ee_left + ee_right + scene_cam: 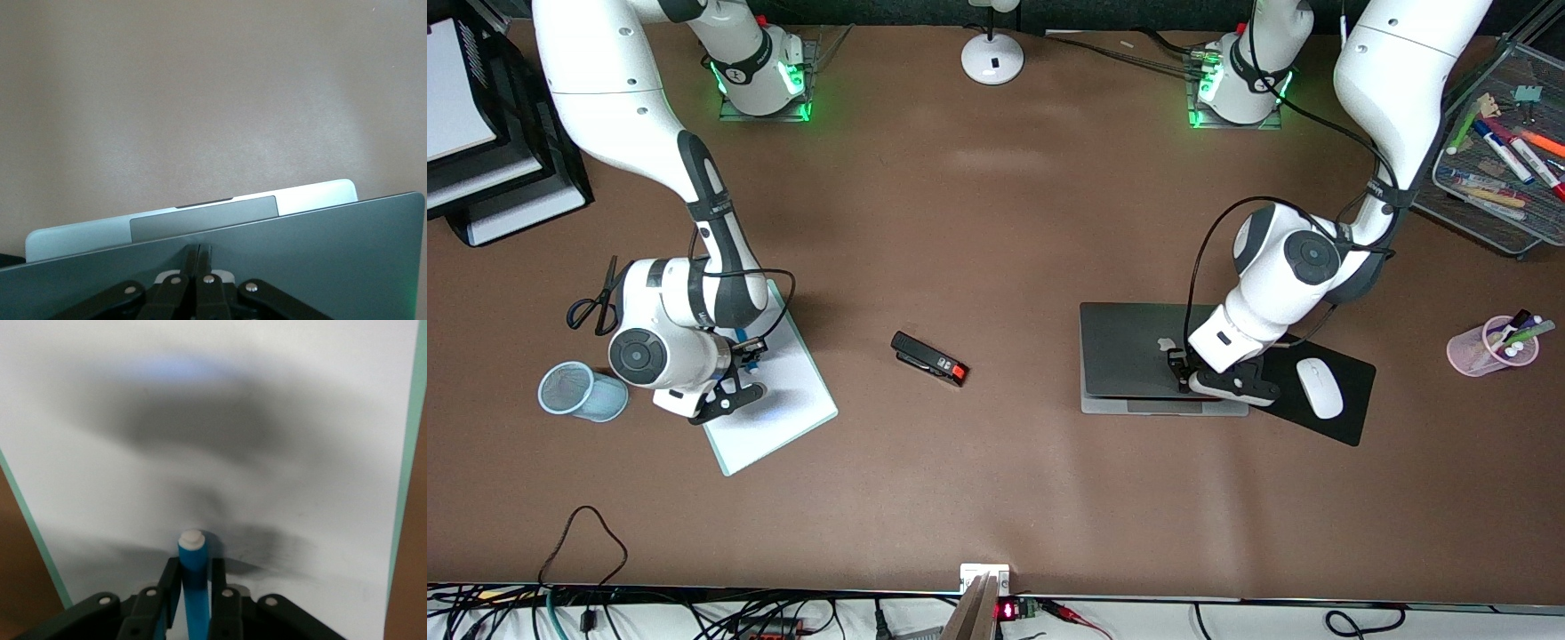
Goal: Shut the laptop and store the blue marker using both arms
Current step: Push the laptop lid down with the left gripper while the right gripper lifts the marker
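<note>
left gripper (1183,378): i see its fingers pressed together on the lid of the nearly closed laptop (1129,356).
right gripper (195,587): i see it clamping the blue marker (193,577) over the whiteboard (783,391).

The slim silver-grey laptop (1138,360) lay nearly shut, at three o'clock from the white-tipped bright-blue marker (193,587), lying flat.

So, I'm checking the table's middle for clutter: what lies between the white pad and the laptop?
In the front view, only a black stapler lies between the white pad and the laptop; otherwise bare tabletop.
</note>
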